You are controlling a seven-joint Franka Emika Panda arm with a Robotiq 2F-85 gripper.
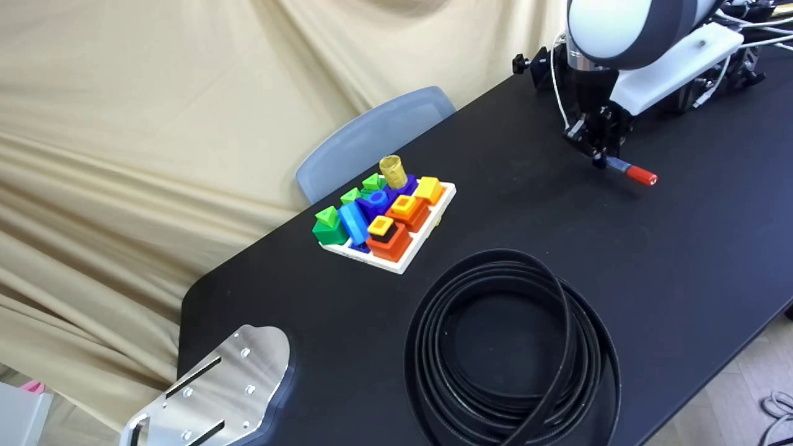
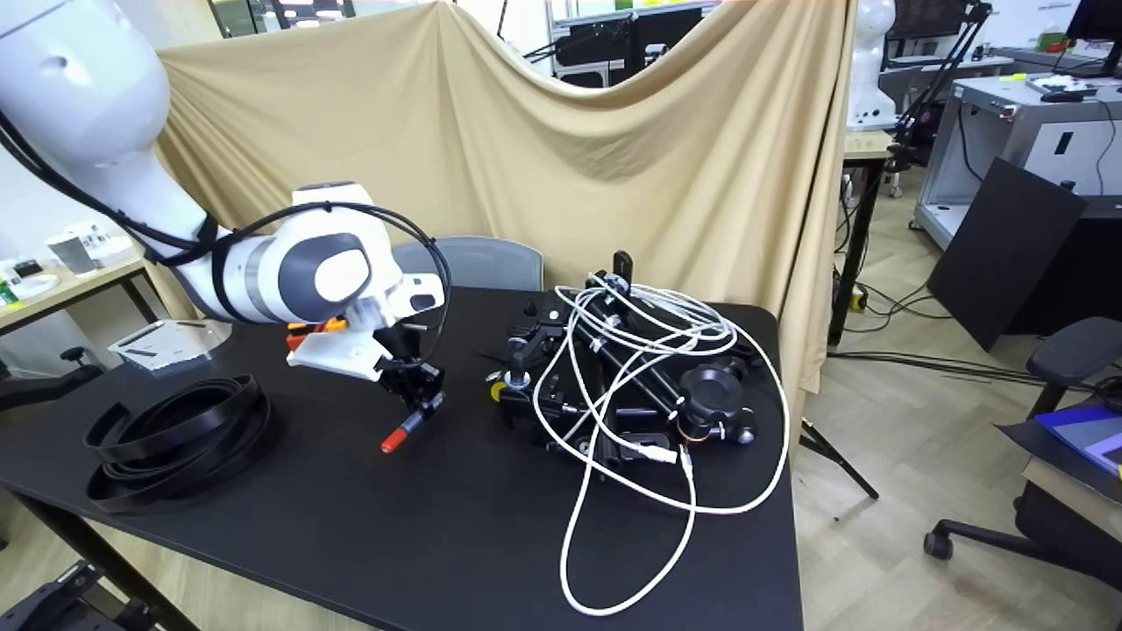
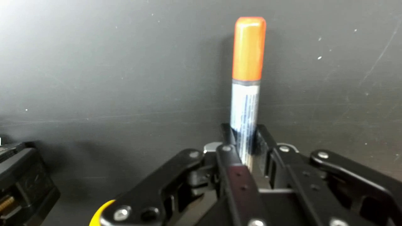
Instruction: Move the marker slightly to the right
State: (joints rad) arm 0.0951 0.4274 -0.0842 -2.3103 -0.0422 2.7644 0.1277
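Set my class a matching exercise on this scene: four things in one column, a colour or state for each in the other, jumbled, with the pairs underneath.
Things
1. marker
2. metal plate
3. flat strap
4. shape-sorting board

Colours and states
A. black, wound in a coil
B. carrying multicoloured pieces
C. silvery and slotted
D. held in the gripper

Right pairs: 1-D, 2-C, 3-A, 4-B

In an exterior view, the strap coil point(image 1: 427, 347) lay on the table point(image 1: 526, 204) right of the metal plate point(image 1: 220, 387) and before the shape-sorting board point(image 1: 403, 259); right of that board, the gripper point(image 1: 604, 158) held the marker point(image 1: 633, 173). In an exterior view, the cable point(image 2: 657, 453) lay over mounting hardware point(image 2: 712, 392).
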